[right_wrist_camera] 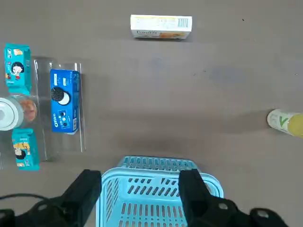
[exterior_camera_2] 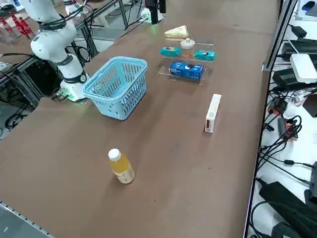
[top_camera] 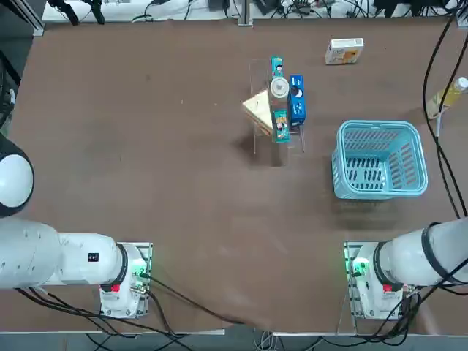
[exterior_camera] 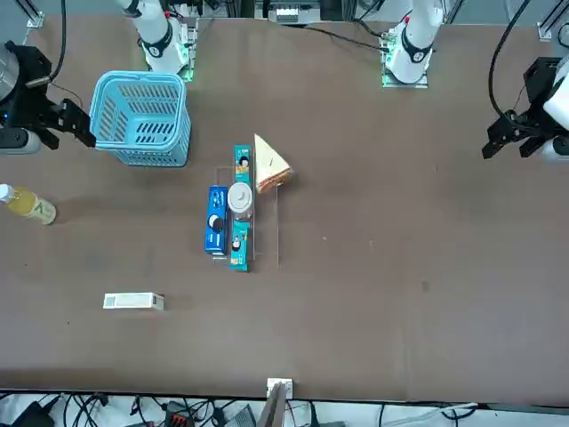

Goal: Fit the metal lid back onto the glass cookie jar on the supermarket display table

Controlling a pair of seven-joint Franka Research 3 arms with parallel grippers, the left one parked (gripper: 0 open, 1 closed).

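The right end effector [exterior_camera: 82, 124] is released, its two fingers [right_wrist_camera: 91, 187] standing apart and holding nothing. It is at the upper left of the front view, beside the light-blue basket [exterior_camera: 140, 118]; in the right wrist view, the basket shows between the fingers.

The glass cookie jar [right_wrist_camera: 29, 109] is well apart from the end effector, near the middle of the front view, on the far side of the basket from it. A pale round top, which looks like the metal lid [right_wrist_camera: 8, 114], covers the jar's mouth; how firmly it sits cannot be told. Cookies show through the glass.

In the top view, the jar is just above and right of the middle of the frame, among the snacks at the clear stand [top_camera: 256, 73]. One teal pack [top_camera: 276, 66] is above it, another teal pack [top_camera: 281, 126] below, a blue box [top_camera: 296, 100] to its right and a sandwich wedge [top_camera: 259, 111] to its left. The basket is farther right, a white carton [top_camera: 344, 51] lies at the upper right, and a bottle of yellow drink [top_camera: 447, 97] is near the right edge. All are on the brown counter [top_camera: 183, 190].
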